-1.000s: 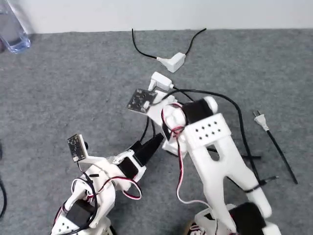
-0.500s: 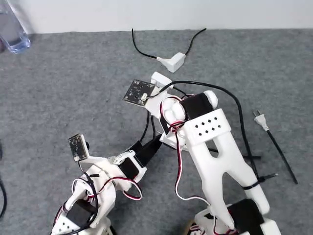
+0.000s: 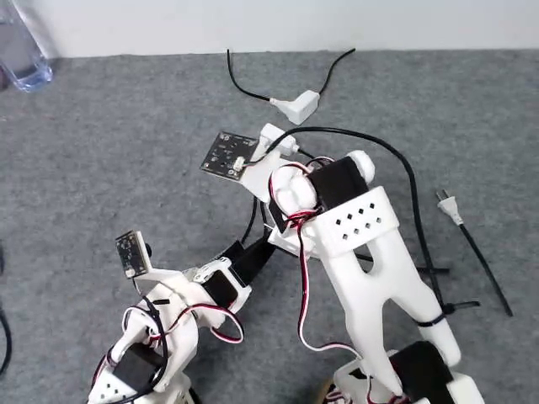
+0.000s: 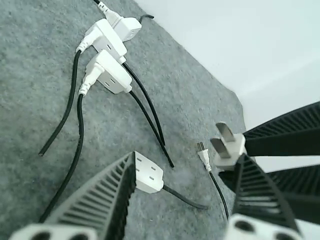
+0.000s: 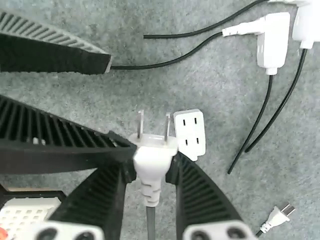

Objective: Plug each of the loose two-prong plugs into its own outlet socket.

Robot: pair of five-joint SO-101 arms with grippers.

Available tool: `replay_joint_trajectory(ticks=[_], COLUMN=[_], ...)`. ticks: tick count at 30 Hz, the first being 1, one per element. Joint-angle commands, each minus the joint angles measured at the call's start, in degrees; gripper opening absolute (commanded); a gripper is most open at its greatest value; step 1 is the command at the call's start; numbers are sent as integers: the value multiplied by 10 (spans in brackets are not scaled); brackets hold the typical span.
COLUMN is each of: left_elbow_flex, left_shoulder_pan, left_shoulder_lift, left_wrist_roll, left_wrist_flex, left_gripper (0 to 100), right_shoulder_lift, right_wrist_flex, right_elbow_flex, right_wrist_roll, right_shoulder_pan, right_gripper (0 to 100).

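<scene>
Presently a white two-prong plug [image 5: 151, 155] is held clamped in the right jaws, its prongs well above the grey desk that a white outlet socket [image 5: 190, 132] is laid on. The left jaws are spread wide apart, with both fingers well above the desk. A second loose plug [image 3: 446, 204] is seen well apart, on the desk.

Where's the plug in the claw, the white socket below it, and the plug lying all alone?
held plug [image 5: 151, 155]: right wrist view, its white body.
white socket [image 5: 190, 132]: right wrist view, its slotted face.
lone plug [image 3: 449, 206]: high view, its head.
</scene>
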Motion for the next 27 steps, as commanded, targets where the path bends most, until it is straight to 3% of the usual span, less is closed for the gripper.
replay_joint_trajectory(ticks=[1, 27], left_elbow_flex=[-3, -4], left_shoulder_pan=[3, 2], left_shoulder_lift=[-3, -4], left_wrist_roll=[-4, -4], left_wrist_flex=[-11, -11], left_gripper=[298, 298], right_shoulder_lift=[-7, -111], right_wrist_flex=[22, 27], right_elbow_flex=[-41, 22], right_wrist_roll=[-11, -27], right_shoulder_pan=[-44, -94], right_gripper=[9, 9])
